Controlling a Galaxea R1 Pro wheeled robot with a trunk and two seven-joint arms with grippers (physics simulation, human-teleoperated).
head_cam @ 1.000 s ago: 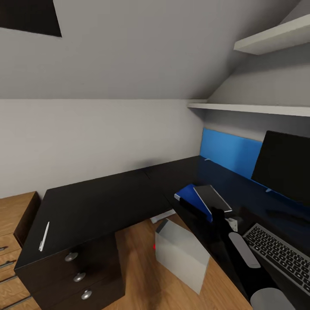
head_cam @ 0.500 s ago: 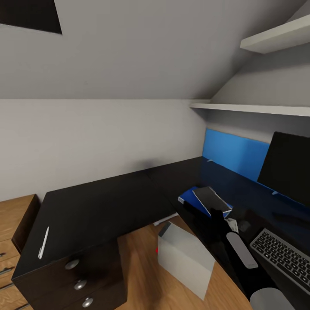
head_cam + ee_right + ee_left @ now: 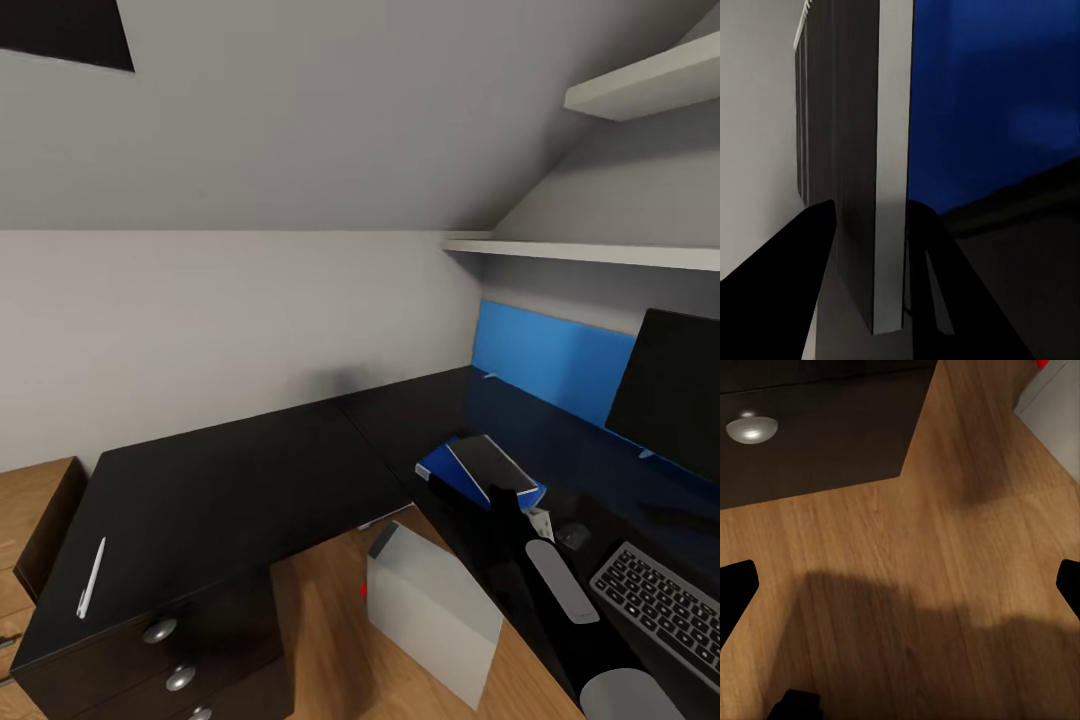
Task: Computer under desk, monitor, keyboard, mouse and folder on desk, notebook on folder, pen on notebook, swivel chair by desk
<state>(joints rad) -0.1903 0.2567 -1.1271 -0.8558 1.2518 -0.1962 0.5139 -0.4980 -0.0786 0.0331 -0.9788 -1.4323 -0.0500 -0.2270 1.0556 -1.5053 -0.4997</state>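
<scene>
Floorboards [image 3: 907, 532] are seen beneath the left gripper [image 3: 900, 585], whose fingers are spread wide with nothing between them, near a silver drawer knob [image 3: 750, 427]. At the near right corner of the desk [image 3: 230, 480] the keyboard [image 3: 665, 605] is laid, and what is taken to be the mouse [image 3: 572, 536] sits just beyond its far end. The computer [image 3: 435, 610] is stood on the floor in the inner angle of the desk, partly tucked under the edge. The pen [image 3: 91, 578] is left alone at the near left corner of the desk, above the drawers and well apart from everything else. Further along the right wing, the right gripper [image 3: 505, 497] is closed on the near edge of the notebook [image 3: 490, 462]; in the right wrist view its pale-edged slab is seen pinched between the two black fingers, with blue behind it. The notebook is still held just above the folder [image 3: 440, 468], close to the desk's inner edge. The step in hand is judged to be setting the notebook down: it is best released only once it lies flat and square within the folder's outline, and the fingers drawn straight back so nothing is dragged toward the edge. The pen is then to be fetched. Beyond, the monitor [image 3: 670, 395] is stood near the back edge.
</scene>
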